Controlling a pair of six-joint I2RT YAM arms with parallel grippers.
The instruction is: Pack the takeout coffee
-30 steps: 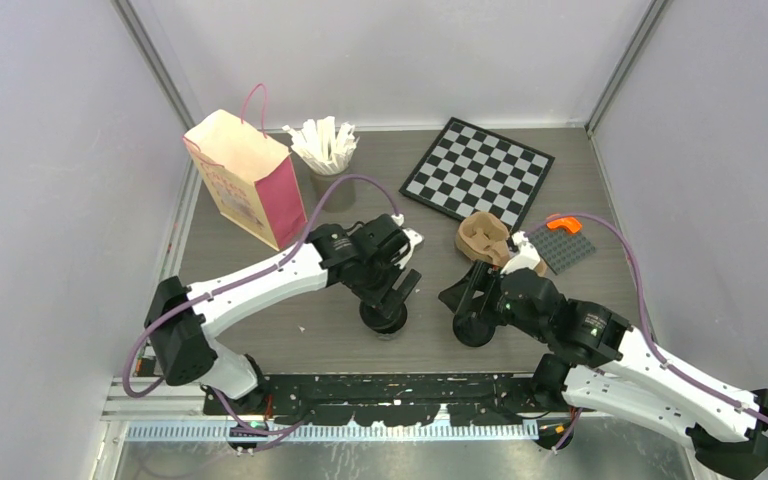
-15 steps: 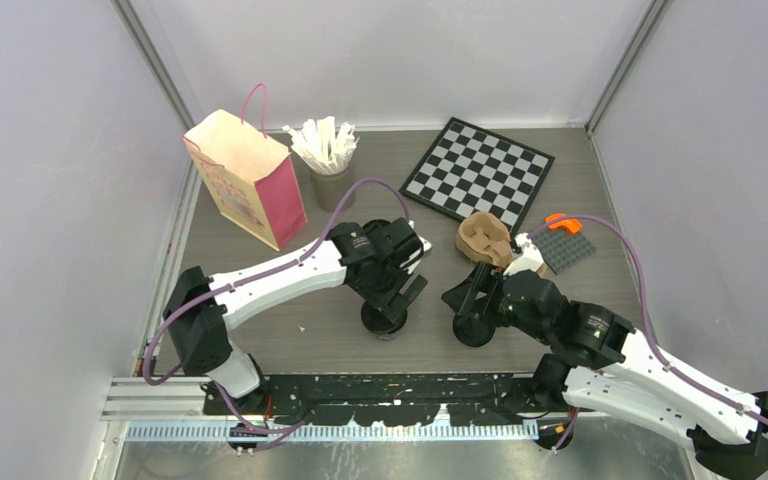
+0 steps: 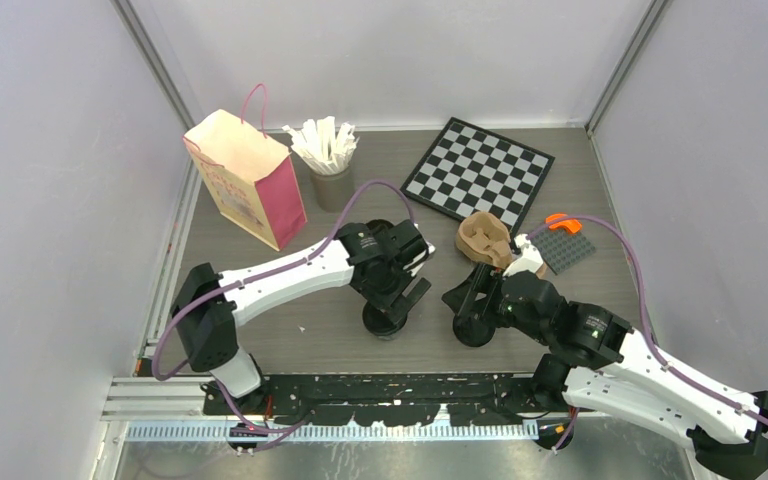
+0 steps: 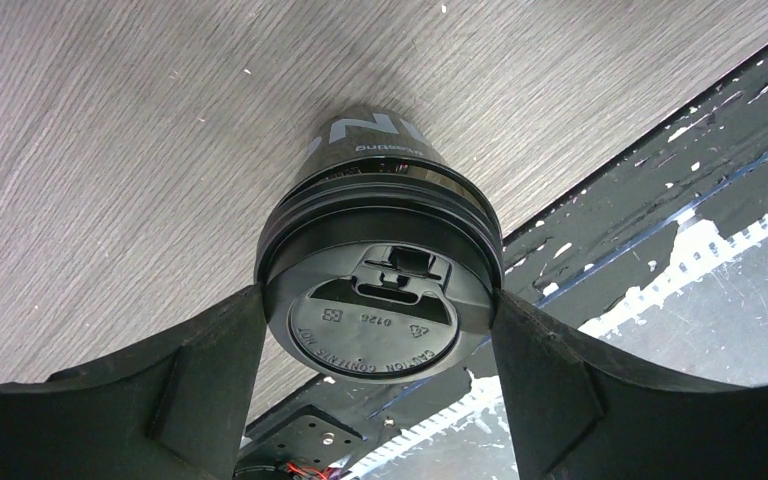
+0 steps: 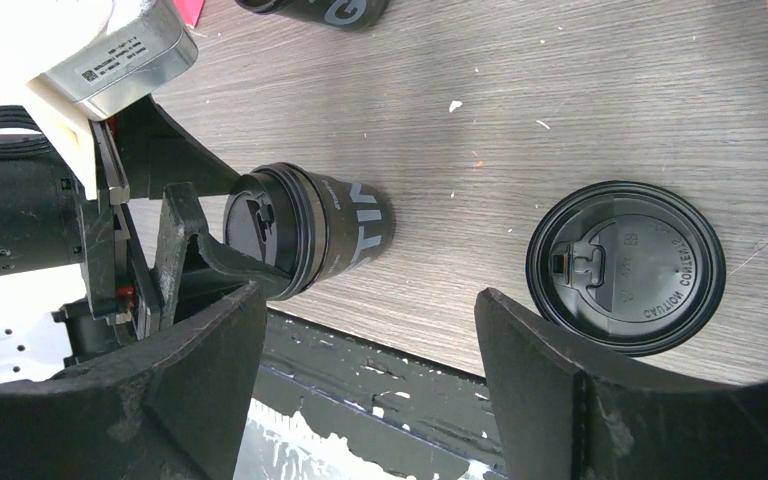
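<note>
Two small black lidded coffee cups stand near the table's front edge. My left gripper [image 3: 392, 300] is over the left cup [image 3: 384, 320]. In the left wrist view its fingers [image 4: 210, 370] press both sides of that cup's lid [image 4: 378, 318], and the cup still rests on the table. My right gripper [image 3: 470, 300] is open and empty beside the right cup [image 3: 475, 332]. In the right wrist view that cup's lid [image 5: 625, 268] lies just outside the gripper's [image 5: 368, 300] right finger. The left cup [image 5: 305, 235] also shows there.
A brown pulp carrier [image 3: 485, 238] sits behind the right cup. A pink paper bag [image 3: 250, 180] stands at the back left, next to a grey cup of white stirrers [image 3: 330, 165]. A chessboard [image 3: 477, 168] and a grey plate with an orange piece [image 3: 563, 245] lie at the back right.
My left arm has shifted a little to the right over the left cup. Both cups stay where they were. My right arm has barely moved.
</note>
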